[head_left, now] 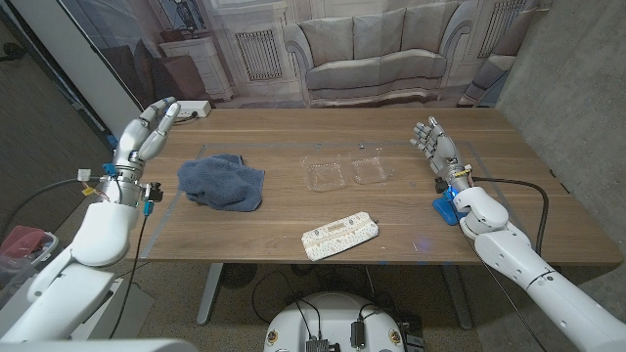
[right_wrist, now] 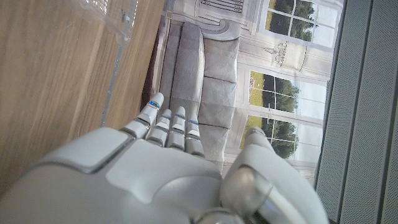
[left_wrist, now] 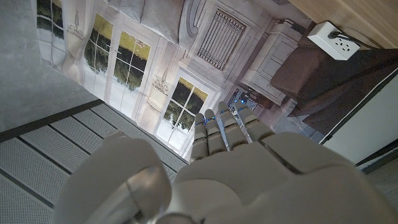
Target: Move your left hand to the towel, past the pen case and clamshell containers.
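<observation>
Palm of the right hand (right_wrist: 155, 180), fingers (right_wrist: 168, 124) straight and close together, holding nothing. Beside it the wooden table (right_wrist: 56, 74). A clear clamshell container (right_wrist: 115, 11) at its far part.

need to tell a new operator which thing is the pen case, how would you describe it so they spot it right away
Start at the wooden table and look along its near edge, roughly at the middle. The pen case lies there at a slant, nearer than the clear clamshell containers and to the right of the blue towel. It is the only long, flat, cream-coloured thing with a printed pattern; its neighbours are see-through plastic or crumpled cloth.
</observation>
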Available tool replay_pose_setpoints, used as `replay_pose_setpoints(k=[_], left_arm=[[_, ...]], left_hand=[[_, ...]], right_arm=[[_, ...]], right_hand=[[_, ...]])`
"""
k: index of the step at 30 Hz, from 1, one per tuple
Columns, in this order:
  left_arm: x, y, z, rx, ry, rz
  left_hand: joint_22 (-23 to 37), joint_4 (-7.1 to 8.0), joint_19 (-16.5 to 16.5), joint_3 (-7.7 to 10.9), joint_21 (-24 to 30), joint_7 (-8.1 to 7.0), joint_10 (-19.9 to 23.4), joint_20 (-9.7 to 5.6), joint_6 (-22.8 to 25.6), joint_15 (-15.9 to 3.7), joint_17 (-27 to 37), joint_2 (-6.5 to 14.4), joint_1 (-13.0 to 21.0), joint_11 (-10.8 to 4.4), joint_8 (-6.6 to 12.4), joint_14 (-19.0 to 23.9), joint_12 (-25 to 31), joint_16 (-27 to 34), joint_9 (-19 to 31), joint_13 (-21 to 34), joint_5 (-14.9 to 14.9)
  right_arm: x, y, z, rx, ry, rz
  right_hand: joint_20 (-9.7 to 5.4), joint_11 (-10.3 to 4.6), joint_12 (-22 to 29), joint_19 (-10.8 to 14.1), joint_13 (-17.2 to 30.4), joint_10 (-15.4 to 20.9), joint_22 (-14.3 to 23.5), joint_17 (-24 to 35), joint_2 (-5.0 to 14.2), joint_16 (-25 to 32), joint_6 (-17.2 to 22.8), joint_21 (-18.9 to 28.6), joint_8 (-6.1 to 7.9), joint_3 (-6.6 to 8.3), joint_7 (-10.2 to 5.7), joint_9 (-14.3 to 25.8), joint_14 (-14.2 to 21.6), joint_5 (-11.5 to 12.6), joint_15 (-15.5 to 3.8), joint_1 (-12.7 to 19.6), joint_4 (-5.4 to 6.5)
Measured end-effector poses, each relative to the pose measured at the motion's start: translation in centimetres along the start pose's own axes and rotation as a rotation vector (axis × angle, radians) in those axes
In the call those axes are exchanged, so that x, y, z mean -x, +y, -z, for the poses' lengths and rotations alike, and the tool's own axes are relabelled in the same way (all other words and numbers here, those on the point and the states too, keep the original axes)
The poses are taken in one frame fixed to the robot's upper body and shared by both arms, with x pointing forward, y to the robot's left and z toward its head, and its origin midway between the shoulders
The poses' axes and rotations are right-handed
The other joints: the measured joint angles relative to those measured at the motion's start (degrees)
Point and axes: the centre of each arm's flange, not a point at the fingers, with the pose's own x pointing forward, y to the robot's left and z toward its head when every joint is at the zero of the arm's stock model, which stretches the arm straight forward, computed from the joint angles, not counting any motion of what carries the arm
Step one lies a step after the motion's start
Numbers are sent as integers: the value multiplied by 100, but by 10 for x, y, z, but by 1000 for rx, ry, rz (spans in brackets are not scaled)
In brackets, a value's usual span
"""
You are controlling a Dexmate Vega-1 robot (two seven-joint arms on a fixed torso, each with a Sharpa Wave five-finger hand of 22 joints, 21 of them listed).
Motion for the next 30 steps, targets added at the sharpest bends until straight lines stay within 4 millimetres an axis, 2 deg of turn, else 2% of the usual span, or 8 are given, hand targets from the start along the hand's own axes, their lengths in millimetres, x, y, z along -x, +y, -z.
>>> replay_pose_setpoints(k=[5, 13, 19, 30], left_arm=[[5, 5, 0, -46, 4, -19], [10, 10, 1, -95, 8, -36], [11, 12, 0, -145, 13, -51], [12, 11, -5, -279, 17, -97]], left_hand=[[0, -24, 0, -24, 0, -27, 22, 0, 27, 24, 0, 22, 22, -22, 0, 24, 0, 0, 0, 0, 0], [0, -30, 22, -65, -38, -31, 61, -22, 64, 0, 0, -24, 68, -62, 0, 60, 0, 0, 0, 0, 43], [0, -40, 32, -74, -38, -48, 94, -32, 110, 0, 0, -24, 67, -33, 1, 61, 0, 0, 0, 0, 43], [0, -31, 32, -111, -66, -111, 153, -32, 173, 5, 0, -48, 43, -91, 1, 108, 0, 0, 0, 0, 98]], right_arm=[[2, 1, -1, 3, 3, 0], [2, 3, -1, 7, 7, -3], [1, 4, 1, 9, 10, -5], [0, 4, 6, 4, 13, -5]], right_hand=[[-21, -31, 0, 42, 0, 31, 0, 0, 1, 0, 0, -6, 0, 0, 0, 0, 41, 0, -41, -1, 0], [-1, 11, 0, 62, 0, 73, 0, 0, 33, 0, 0, -31, 0, 0, 0, 0, 62, 0, -19, -33, 0], [-1, 9, 0, 61, 0, 74, -1, 0, 31, 0, 54, -31, 0, -16, -8, 0, 81, 0, 0, -31, -16], [-3, -10, 0, 104, 0, 94, -1, 0, 30, 0, 53, -35, 0, -16, -9, 0, 81, 0, 0, -30, -16]])
